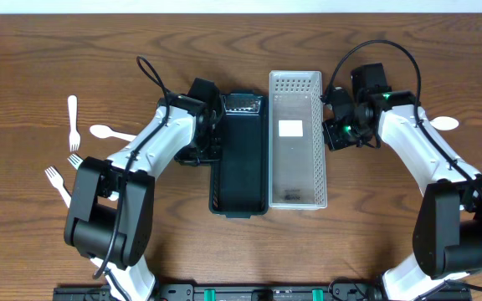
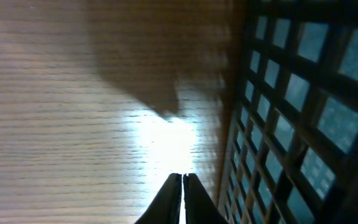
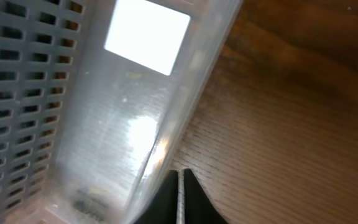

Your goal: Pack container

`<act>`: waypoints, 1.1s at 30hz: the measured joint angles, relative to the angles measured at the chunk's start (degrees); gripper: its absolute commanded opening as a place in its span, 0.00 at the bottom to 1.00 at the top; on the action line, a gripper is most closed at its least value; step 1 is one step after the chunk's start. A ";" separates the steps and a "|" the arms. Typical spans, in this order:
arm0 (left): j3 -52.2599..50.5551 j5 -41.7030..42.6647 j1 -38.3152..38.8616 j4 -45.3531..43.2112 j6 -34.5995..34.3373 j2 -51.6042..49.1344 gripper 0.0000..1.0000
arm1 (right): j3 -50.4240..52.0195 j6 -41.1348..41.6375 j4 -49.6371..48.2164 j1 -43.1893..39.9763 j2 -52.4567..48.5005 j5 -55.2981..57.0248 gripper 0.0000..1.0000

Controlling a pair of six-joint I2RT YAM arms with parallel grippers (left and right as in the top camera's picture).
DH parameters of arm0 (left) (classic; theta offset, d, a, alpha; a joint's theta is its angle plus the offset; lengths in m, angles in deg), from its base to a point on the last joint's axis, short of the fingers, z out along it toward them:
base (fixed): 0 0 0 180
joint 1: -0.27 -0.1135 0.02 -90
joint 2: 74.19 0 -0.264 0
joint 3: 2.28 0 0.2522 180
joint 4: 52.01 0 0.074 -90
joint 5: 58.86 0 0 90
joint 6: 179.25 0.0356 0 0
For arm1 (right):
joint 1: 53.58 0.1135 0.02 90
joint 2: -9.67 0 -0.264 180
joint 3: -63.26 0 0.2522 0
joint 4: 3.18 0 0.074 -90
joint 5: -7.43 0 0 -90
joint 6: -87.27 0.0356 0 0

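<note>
A dark green slotted container (image 1: 239, 155) and a clear slotted container (image 1: 296, 138) lie side by side at the table's middle. My left gripper (image 1: 210, 142) is shut and empty, pressed against the dark container's left wall; that lattice wall (image 2: 291, 118) fills the right of the left wrist view, with my fingertips (image 2: 183, 177) just above the wood. My right gripper (image 1: 331, 130) is shut and empty against the clear container's right wall (image 3: 166, 124), fingertips (image 3: 180, 174) at its edge. White forks (image 1: 73, 121) and a white spoon (image 1: 107, 132) lie at the far left.
Another white fork (image 1: 57, 184) lies at the left edge, and a white spoon (image 1: 444, 123) lies right of my right arm. A dark rail runs along the table's front edge (image 1: 249, 293).
</note>
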 measured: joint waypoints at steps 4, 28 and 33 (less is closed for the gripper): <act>0.90 -2.49 -1.55 1.31 0.09 0.00 0.22 | 0.00 1.07 -0.24 0.00 0.00 4.02 0.25; 15.47 -9.46 -19.87 18.60 0.28 24.50 0.70 | -17.25 28.89 13.86 -16.55 0.72 26.10 0.99; 15.47 -9.46 -19.87 18.73 0.28 25.11 0.70 | -17.25 32.52 13.27 -26.27 0.74 26.43 0.99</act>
